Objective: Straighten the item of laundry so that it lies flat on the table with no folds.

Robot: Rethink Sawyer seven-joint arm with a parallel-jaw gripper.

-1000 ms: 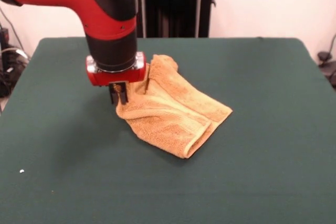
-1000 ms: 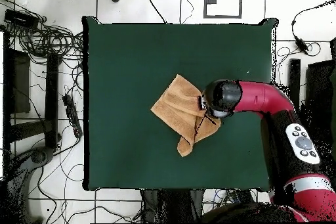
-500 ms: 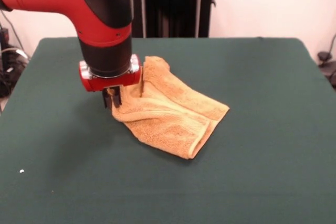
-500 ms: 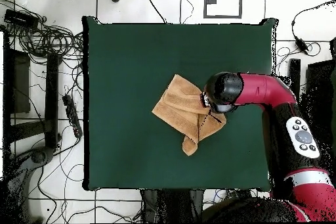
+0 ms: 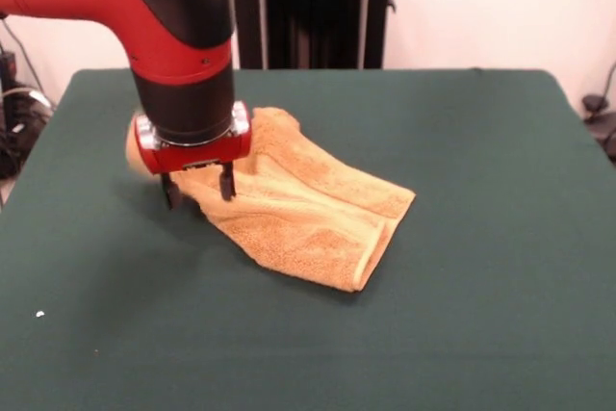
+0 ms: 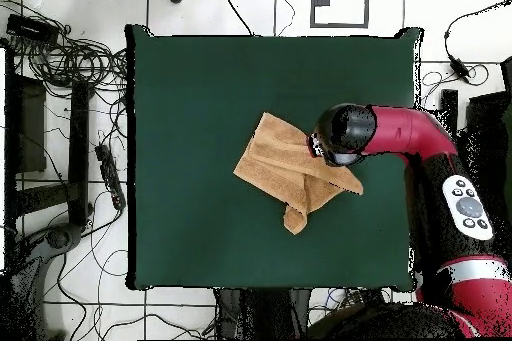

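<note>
The item of laundry (image 5: 308, 199) is a golden-orange towel lying rumpled near the middle of the green table (image 5: 481, 238), with a doubled-over fold along its near right edge. My gripper (image 5: 197, 190) hangs over the towel's left end, open, with its two dark fingers spread and nothing gripped between them. A bit of cloth shows to the left, behind the wrist. From overhead, the towel (image 6: 285, 167) spreads left of the arm's wrist (image 6: 342, 134), which hides the gripper, and one corner points toward the table's (image 6: 200, 97) right side.
A black stand (image 5: 308, 7) rises behind the table's far edge. Cables and power strips (image 6: 70, 67) lie on the floor left of the table in the overhead view. Green felt surrounds the towel on all sides.
The gripper moved left in the front view, pulling the towel's end with it. Its fingers, which were close together on the cloth, now stand apart. The towel lies more spread out.
</note>
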